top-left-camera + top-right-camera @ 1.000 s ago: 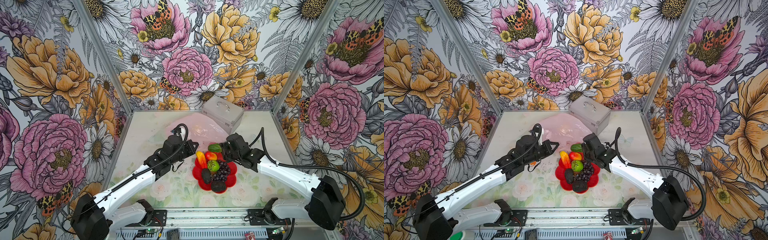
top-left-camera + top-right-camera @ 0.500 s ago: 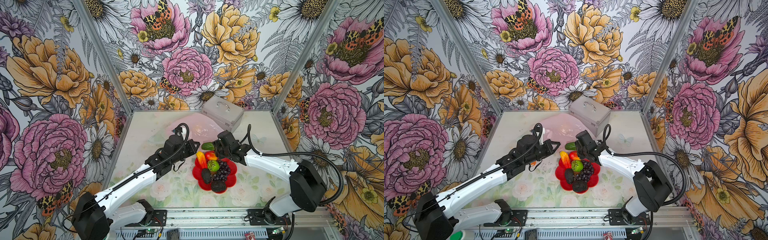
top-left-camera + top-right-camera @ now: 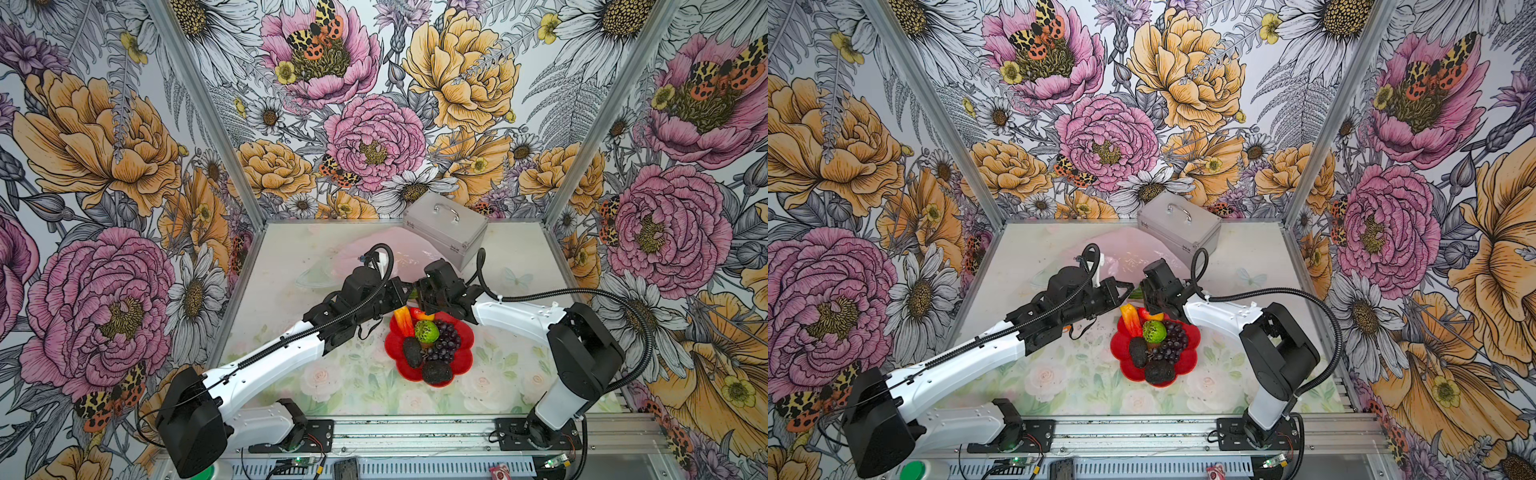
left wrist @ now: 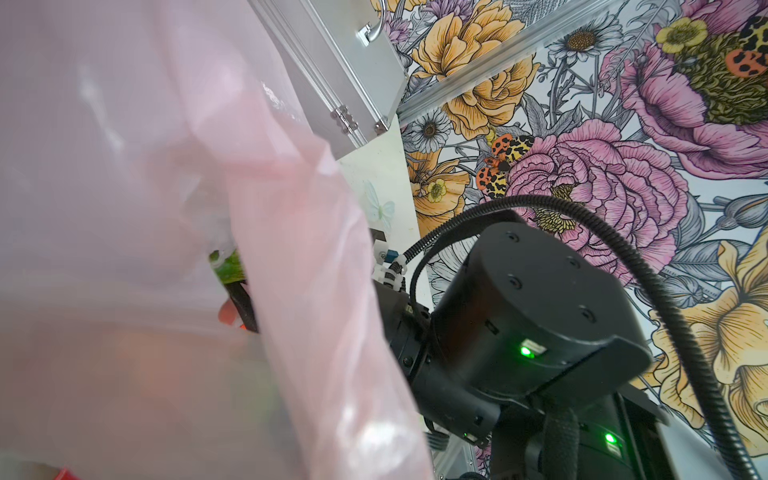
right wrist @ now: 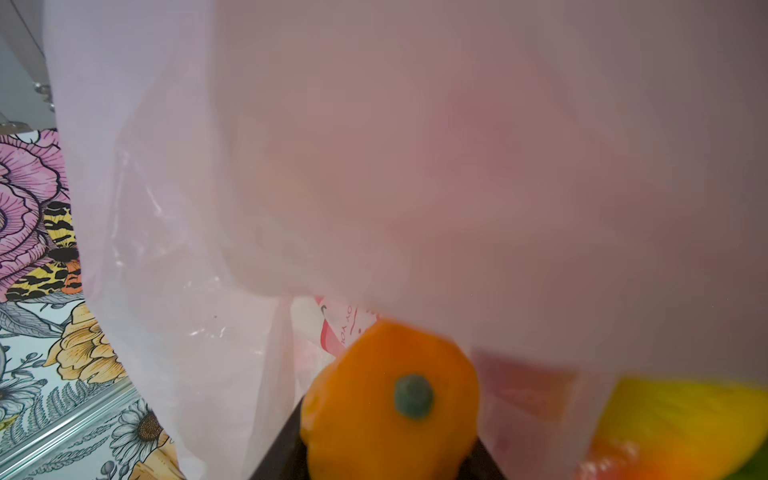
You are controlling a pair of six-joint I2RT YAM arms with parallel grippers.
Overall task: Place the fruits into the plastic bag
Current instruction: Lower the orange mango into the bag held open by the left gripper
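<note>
- Nearest the lower edge of both top views, a red flower-shaped plastic plate (image 3: 466, 347) sits on the pale floral-print bench (image 3: 353, 382).
- The plate carries two black bumpy toy avocados (image 3: 436, 372), a dark purple bunch of toy grapes (image 3: 445, 341), a round green toy lime (image 3: 427, 331), an orange-yellow toy mango (image 3: 402, 322) and a red-yellow toy peach (image 3: 420, 313). Most of the fruit is therefore not yet bagged.
- Just above the plate, at frame centre, the right claw (image 3: 416, 295) is partly closed on a green-and-orange toy mango (image 5: 390, 399). At the bottom centre of the right wrist view this fruit sits between the dark fingers, right at the lip of the film.
- Close beside it, the left claw (image 3: 405, 286) is fully closed. Pink film hangs across the left half of the left wrist view, so it appears to pinch the rim of the thin translucent pink plastic bag (image 4: 166, 208) and hold the mouth up.
- The rest of the bag lies on the bench in the upper centre, just in front of the silver metal case with a handle (image 3: 444, 232) by the back wall.
- The step in hand looks like delivery of the gripped mango into the raised mouth.
- The next move calls for pushing the fruit past the rim and under the film, and letting go only once it is inside. The left claw should keep the rim lifted so the thin plastic does not fold shut.
</note>
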